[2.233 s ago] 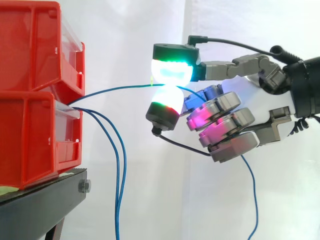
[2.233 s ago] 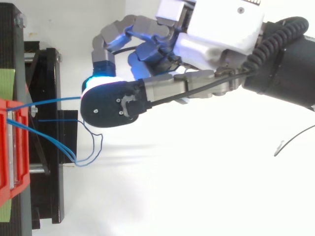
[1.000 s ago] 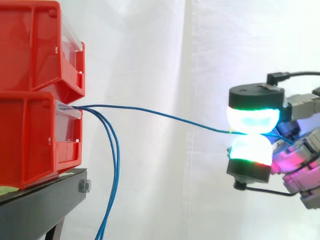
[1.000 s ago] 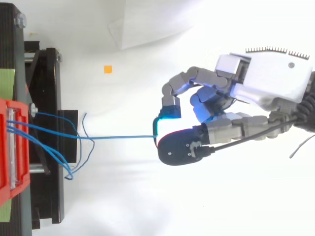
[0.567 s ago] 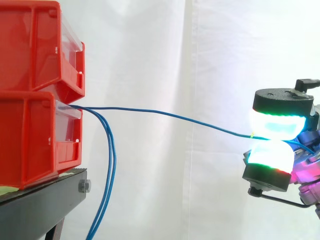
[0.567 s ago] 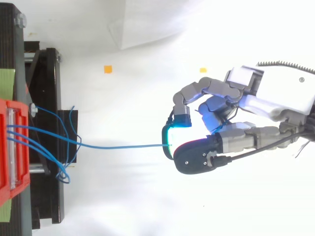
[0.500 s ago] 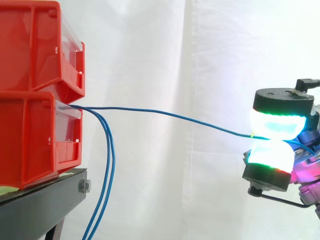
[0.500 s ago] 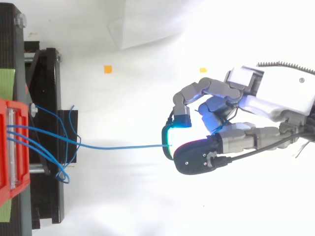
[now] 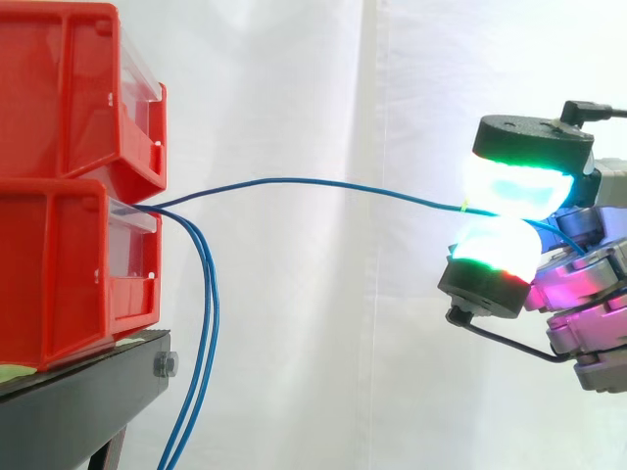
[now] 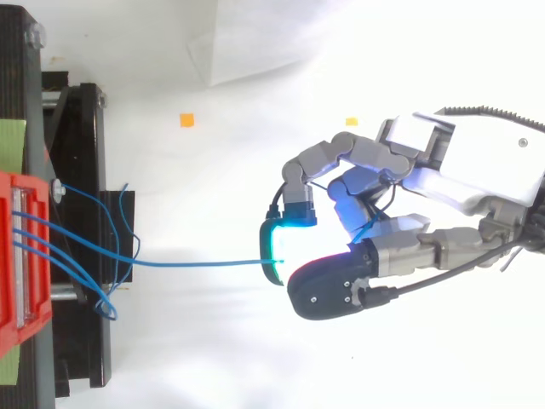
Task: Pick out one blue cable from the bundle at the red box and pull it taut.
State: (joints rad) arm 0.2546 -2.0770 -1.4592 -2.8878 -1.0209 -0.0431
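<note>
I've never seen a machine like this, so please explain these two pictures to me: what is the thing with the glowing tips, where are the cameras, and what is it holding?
That is a robot's mechanical hand, and the glowing pads are its own fingertips. One picture is taken from the side, level with the work. The other looks down from above. At the left, red bins are stacked on a black stand in front of a white curtain. The hand pinches one blue cable between two pads. It runs out from the bins in a gentle arc, not quite straight. The other blue cables hang loose from the bins.
</note>
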